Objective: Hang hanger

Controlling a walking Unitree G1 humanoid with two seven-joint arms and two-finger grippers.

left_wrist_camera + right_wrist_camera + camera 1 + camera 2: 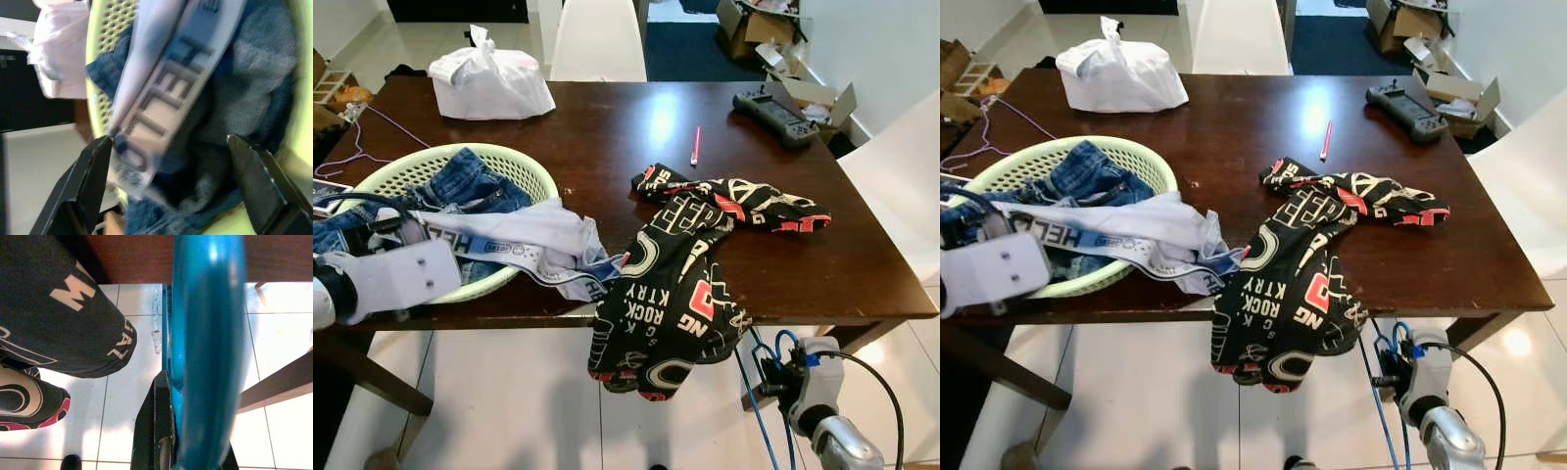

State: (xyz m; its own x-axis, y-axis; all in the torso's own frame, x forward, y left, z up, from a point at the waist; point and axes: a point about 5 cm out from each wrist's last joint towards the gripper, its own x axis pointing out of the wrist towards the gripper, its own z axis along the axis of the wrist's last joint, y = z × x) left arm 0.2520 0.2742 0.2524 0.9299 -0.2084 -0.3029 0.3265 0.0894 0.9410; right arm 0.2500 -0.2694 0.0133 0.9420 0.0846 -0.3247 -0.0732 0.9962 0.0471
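Observation:
A blue hanger point(205, 333) is held below the table's front right edge, with my right gripper point(190, 450) shut on it; its thin blue bars point(750, 392) rise beside the wrist. A black garment point(675, 294) with red and white print lies on the dark wooden table point(607, 127) and droops over the front edge, just left of the hanger. My left gripper point(171, 161) is open above a light green basket point(524, 166). Between its fingers point(93, 181) lie blue jeans point(244, 88) and a white garment point(171, 83) printed "HELLO".
A white bag point(489, 83) sits at the back left, a pink pen point(695, 145) mid-table, a black controller point(773, 113) at the back right. A thin purple wire point(357, 147) lies at the left edge. White chair point(901, 176) on the right; cardboard boxes point(803, 88) beyond.

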